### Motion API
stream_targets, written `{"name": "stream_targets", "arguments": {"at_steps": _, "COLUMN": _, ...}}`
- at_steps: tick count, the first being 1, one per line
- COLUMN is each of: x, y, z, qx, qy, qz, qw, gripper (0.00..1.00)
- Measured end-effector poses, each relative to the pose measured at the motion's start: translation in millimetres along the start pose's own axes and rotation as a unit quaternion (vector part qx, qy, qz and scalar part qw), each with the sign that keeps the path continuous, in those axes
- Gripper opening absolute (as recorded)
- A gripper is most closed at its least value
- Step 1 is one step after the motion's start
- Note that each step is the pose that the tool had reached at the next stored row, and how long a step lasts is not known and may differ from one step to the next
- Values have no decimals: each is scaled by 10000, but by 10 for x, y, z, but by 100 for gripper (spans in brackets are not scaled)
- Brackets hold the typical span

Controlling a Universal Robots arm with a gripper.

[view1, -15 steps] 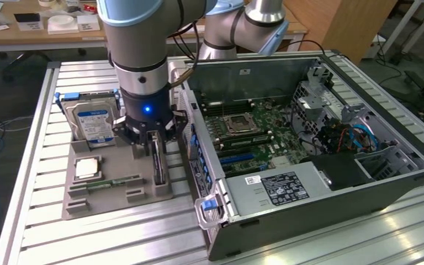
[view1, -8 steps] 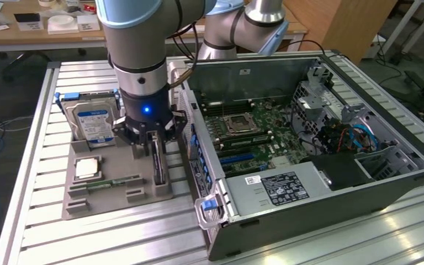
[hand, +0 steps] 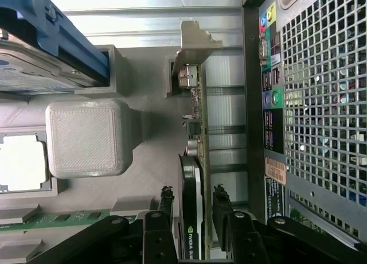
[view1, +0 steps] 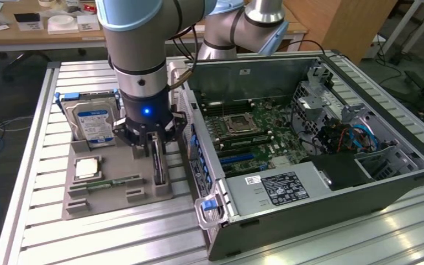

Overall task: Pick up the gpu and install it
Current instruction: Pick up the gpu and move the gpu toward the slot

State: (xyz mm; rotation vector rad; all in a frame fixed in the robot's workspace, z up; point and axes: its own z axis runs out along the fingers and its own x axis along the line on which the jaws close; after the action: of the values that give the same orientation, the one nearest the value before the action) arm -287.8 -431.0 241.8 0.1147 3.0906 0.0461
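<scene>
The fingers (hand: 222, 202) stand open with the gpu (hand: 190, 183) between them, gripping nothing; it sits unlifted in its grey holder (hand: 149, 132), not yet in the computer case (hand: 321, 103).

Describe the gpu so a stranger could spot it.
Beside the open computer case sits a grey tray. The gpu stands on edge in its slot nearest the case, between the open fingers: a thin black card, unlike the boxy hard drive.

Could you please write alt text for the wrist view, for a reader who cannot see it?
The open tool straddles the gpu, which stands on edge in a grey holder, one finger on each side. The computer case's perforated panel stands beside it.
</scene>
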Motion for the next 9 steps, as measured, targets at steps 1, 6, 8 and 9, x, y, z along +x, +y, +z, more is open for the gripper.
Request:
{"name": "stream_targets", "arguments": {"at_steps": 1, "x": 0, "y": 0, "z": 9, "qx": -1, "qy": -1, "qz": 0, "qw": 10000, "gripper": 42}}
{"name": "stream_targets", "arguments": {"at_steps": 6, "x": 2, "y": 0, "z": 27, "qx": 2, "qy": 1, "qz": 0, "qw": 10000, "gripper": 42}}
{"name": "stream_targets", "arguments": {"at_steps": 8, "x": 2, "y": 0, "z": 28, "qx": 1, "qy": 0, "qz": 0, "qw": 10000, "gripper": 42}}
{"name": "stream_targets", "arguments": {"at_steps": 9, "x": 1, "y": 0, "z": 28, "qx": 1, "qy": 0, "qz": 0, "qw": 10000, "gripper": 42}}
